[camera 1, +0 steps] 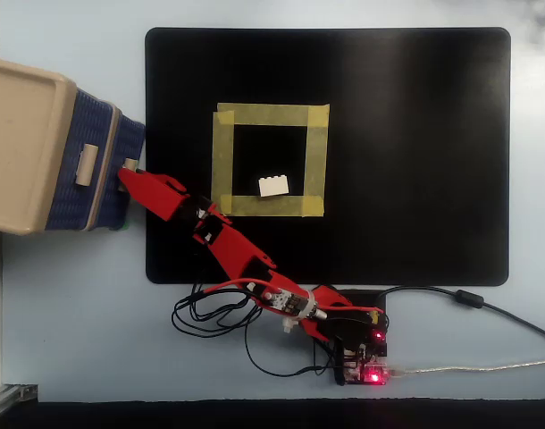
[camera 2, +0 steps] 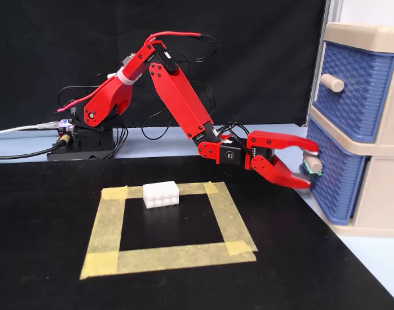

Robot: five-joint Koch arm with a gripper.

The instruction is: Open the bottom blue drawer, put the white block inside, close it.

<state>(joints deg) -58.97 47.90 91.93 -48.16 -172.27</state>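
Observation:
The bottom blue drawer (camera 1: 133,134) (camera 2: 338,187) is the lowest tier of the beige-topped cabinet (camera 1: 22,134) (camera 2: 378,39) and stands a little further out than the drawer above. My red gripper (camera 1: 129,172) (camera 2: 311,166) is at its front, with one jaw above and one below the small beige handle (camera 2: 315,165), still open around it. The white block (camera 1: 274,186) (camera 2: 161,194) lies inside a yellow tape square (camera 1: 223,161) (camera 2: 106,226) on the black mat, well away from the gripper.
The matching upper blue drawer (camera 1: 71,192) (camera 2: 352,84) is shut, with its own beige handle (camera 1: 86,164) (camera 2: 332,82). The arm's base, controller board (camera 1: 366,362) (camera 2: 74,139) and cables sit at the mat's edge. The black mat (camera 1: 415,134) (camera 2: 42,271) covers most of the table.

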